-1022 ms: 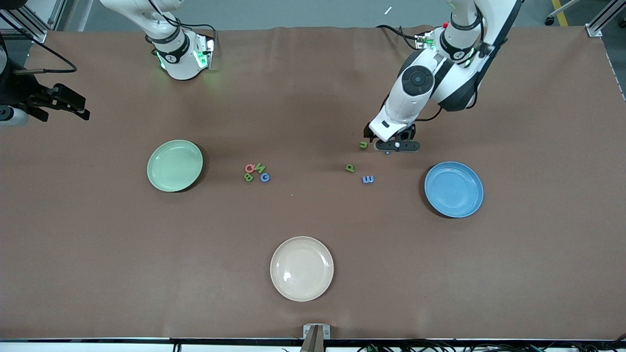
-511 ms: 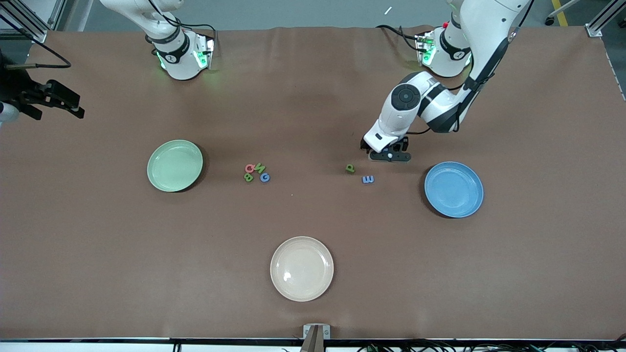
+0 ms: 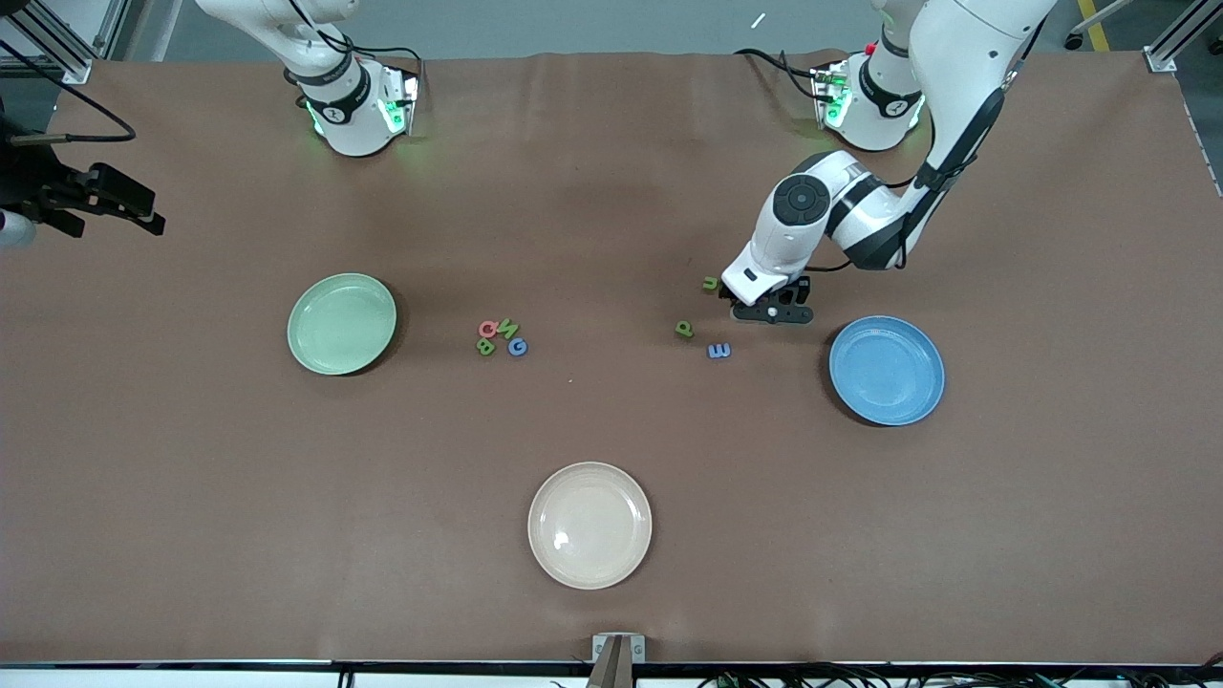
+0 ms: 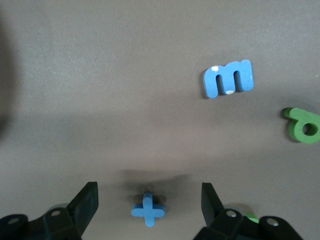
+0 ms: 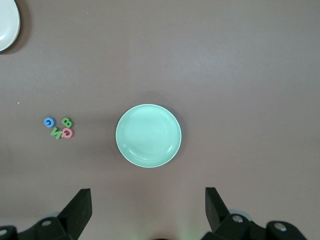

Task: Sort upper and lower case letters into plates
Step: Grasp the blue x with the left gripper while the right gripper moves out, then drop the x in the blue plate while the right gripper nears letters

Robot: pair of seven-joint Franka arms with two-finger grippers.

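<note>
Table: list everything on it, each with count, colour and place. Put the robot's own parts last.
table: one, brown, under everything
mint green plate: one, mint green, toward the right arm's end
blue plate: one, blue, toward the left arm's end
cream plate: one, cream-white, nearest the front camera
clustered letters: four, one pinkish red, two green, one blue, beside the mint green plate
green n: one, green, beside the left gripper
green p: one, green, nearer the camera than the n
blue m: one, blue, beside the p
blue cross-shaped letter: one, blue, between the left gripper's jaws
left gripper: jaws open, untouching
right gripper: jaws open, waiting
</note>
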